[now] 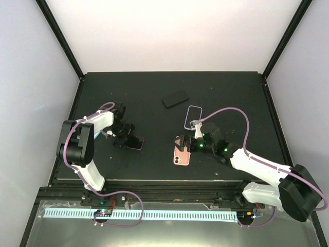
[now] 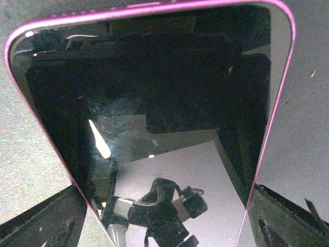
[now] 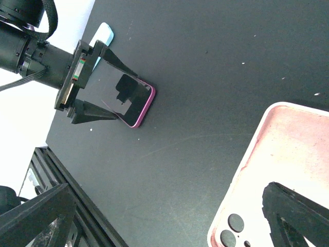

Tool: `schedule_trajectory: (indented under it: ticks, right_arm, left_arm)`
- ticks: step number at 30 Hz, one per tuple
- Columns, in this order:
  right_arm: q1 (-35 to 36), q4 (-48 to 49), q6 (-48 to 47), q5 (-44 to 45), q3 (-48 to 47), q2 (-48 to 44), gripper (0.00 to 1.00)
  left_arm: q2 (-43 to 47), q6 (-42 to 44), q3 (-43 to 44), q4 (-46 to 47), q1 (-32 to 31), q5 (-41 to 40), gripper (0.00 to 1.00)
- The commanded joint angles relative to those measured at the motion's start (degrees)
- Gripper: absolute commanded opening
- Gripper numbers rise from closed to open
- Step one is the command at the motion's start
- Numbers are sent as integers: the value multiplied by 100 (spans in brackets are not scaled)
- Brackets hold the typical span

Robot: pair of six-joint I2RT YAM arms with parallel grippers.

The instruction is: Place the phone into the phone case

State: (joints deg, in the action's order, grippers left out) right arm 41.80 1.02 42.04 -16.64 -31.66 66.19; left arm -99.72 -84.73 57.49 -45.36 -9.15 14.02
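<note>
The magenta-rimmed black glass phone [image 2: 154, 92] sits between the left gripper's [image 2: 164, 221] fingers [image 2: 46, 221] — clamped or not, I cannot tell; the right gripper [image 3: 167, 190], wide open and empty, overhangs the pink plastic case [image 3: 277, 149] — probably to steady it.

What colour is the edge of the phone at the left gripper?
The phone has a magenta edge, clearest in the left wrist view.
</note>
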Motion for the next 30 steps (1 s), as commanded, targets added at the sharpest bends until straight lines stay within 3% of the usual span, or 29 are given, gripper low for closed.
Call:
schedule_trajectory:
  ticks: [1, 12, 23, 30]
  right_arm:
    - [22, -162, -189, 283, -85, -141, 100]
    - [26, -594, -262, 803, -159, -421, 100]
    - [24, -1220, -472, 941, -648, -141, 96]
    - [35, -659, -460, 24, -570, 196, 79]
  left_arm:
    - [-260, -96, -364, 299, -105, 20, 84]
    - [-62, 177, -687, 443, -236, 174, 75]
    - [454, 484, -977, 545, -744, 442, 74]
    - [822, 738, -1427, 957, -1258, 686, 73]
